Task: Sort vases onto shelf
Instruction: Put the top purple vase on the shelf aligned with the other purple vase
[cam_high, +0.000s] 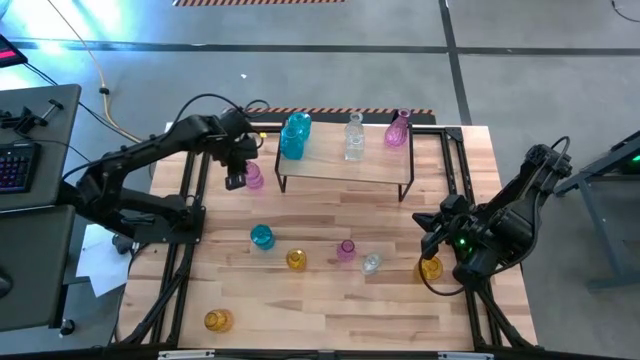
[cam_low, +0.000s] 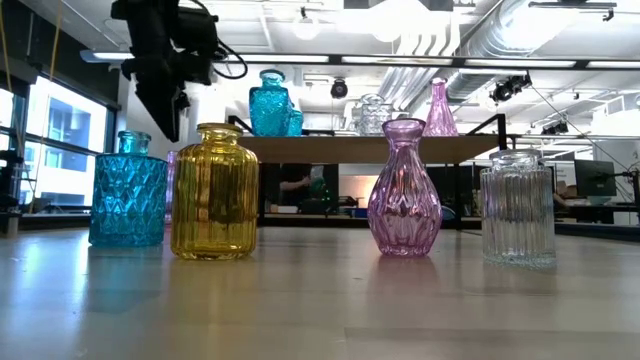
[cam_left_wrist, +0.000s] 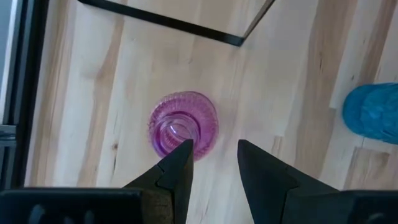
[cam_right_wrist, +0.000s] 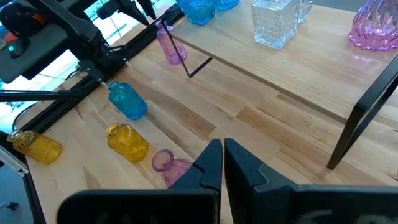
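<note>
A small pink vase (cam_left_wrist: 182, 124) stands upright on the tabletop just off the left end of the shelf (cam_high: 345, 168). My left gripper (cam_left_wrist: 214, 144) hangs open over it, pointing steeply down, a little above the mouth and off to one side. In the low view the fingers (cam_low: 172, 125) end above the vase. The shelf holds teal vases (cam_high: 295, 136), a clear one (cam_high: 354, 140) and a pink one (cam_high: 399, 129). My right gripper (cam_right_wrist: 221, 144) is shut on nothing, raised over the table's right side beside a yellow vase (cam_high: 431, 268).
Loose on the table stand a teal vase (cam_high: 262, 237), a yellow one (cam_high: 296, 260), a pink one (cam_high: 346, 250) and a clear one (cam_high: 371, 263). Another yellow vase (cam_high: 217, 320) sits near the front left corner. The shelf's black legs (cam_left_wrist: 161, 22) lie close to the left gripper.
</note>
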